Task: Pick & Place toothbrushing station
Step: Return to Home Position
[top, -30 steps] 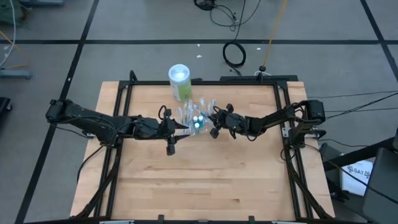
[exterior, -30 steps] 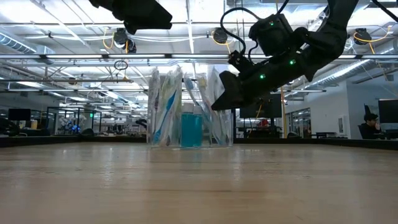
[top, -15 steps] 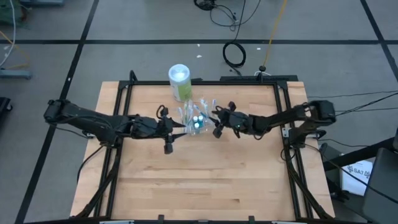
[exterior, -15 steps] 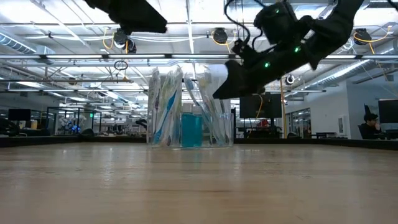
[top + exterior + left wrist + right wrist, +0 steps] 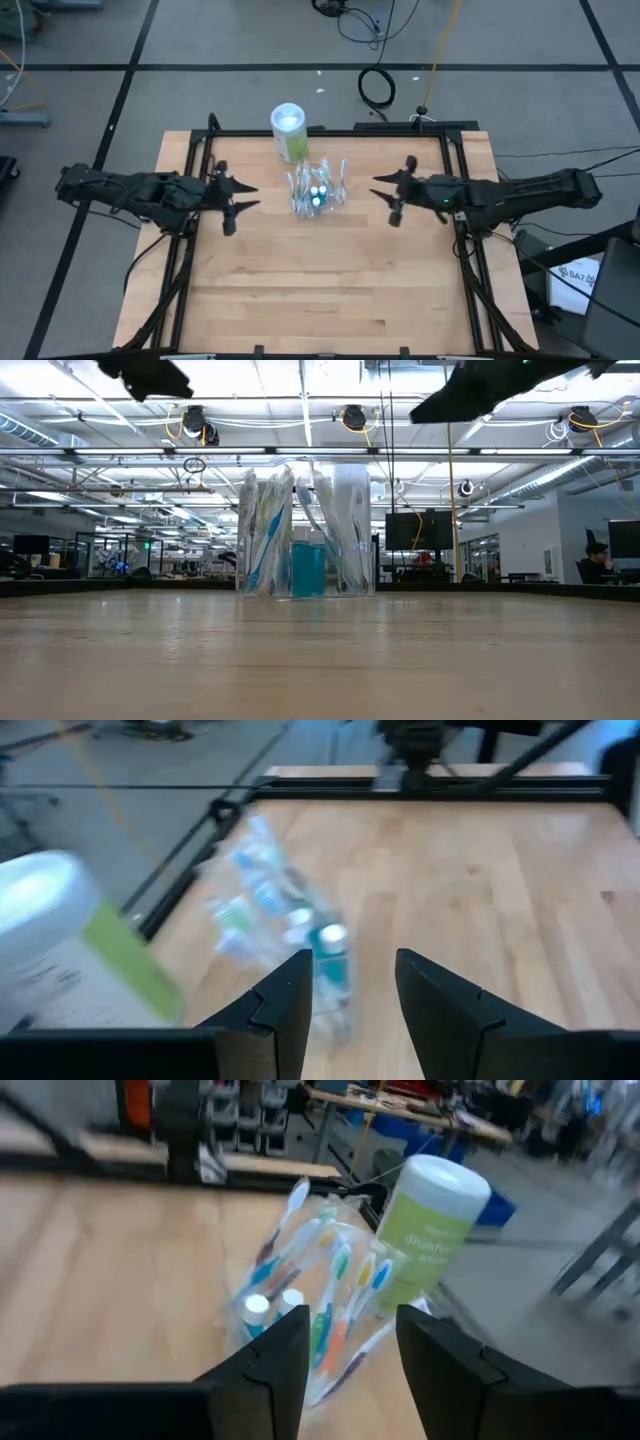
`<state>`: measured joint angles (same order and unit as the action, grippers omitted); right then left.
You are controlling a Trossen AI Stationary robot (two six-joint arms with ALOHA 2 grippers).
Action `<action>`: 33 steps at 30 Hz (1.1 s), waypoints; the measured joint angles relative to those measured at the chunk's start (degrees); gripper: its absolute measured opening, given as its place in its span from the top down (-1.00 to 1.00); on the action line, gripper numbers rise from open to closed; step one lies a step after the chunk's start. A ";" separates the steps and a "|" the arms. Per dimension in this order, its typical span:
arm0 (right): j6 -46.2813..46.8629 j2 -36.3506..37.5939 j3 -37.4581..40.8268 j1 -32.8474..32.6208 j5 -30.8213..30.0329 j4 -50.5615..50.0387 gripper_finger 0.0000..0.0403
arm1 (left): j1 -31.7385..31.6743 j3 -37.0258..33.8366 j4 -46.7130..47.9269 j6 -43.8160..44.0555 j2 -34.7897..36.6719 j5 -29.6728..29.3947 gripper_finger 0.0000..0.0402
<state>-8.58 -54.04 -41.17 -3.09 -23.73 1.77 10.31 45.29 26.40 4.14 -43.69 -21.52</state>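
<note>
A second ago both grippers hung close against the clear organizer; now they have drawn apart to either side, which suggests the placing is finished and only the retreat to rest remains.

At centre left of the high view, the left gripper (image 5: 248, 196) sits well clear of the organizer, its fingers spread with nothing between them. Its wrist view shows the same gap. In the low view that arm has shrunk to a dark scrap in the upper left corner.

Above centre stands the green-and-white canister (image 5: 289, 132), untouched. Its label carries pale lettering in the right wrist view, but only partly legible — no brand can be made out anywhere.

Just below and right of it, the clear organizer (image 5: 318, 190) stands upright on the wooden table (image 5: 300, 300). It is packed with toothbrushes (image 5: 265, 535) on both sides and teal tubes (image 5: 308, 568) in the middle.

At centre right, the right gripper (image 5: 378, 188) has pulled back farther — fingers apart, empty, pointing at the organizer from a distance.
</note>
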 joint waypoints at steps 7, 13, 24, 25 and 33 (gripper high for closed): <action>9.97 12.60 0.29 -1.59 4.29 -15.73 0.28 | -0.04 -8.72 -2.46 -1.61 9.69 -8.05 0.24; 5.43 23.63 9.95 -1.71 15.48 -9.05 0.29 | -0.04 -18.81 -15.79 -9.87 19.28 -9.60 0.24; 4.02 45.26 22.52 -0.28 16.38 -5.45 0.29 | -0.04 -27.41 -22.87 -15.01 29.88 -10.46 0.24; 3.93 47.04 23.36 -0.28 16.39 -5.39 0.29 | -0.04 -27.63 -22.48 -15.17 30.62 -11.31 0.24; 4.75 53.47 29.13 -0.28 16.49 -5.52 0.30 | -0.15 -33.67 -22.54 -14.97 36.08 -14.62 0.24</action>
<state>-3.84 -0.57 -12.04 -3.38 -7.25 -3.75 10.15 11.62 3.86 -10.83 -7.60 -36.14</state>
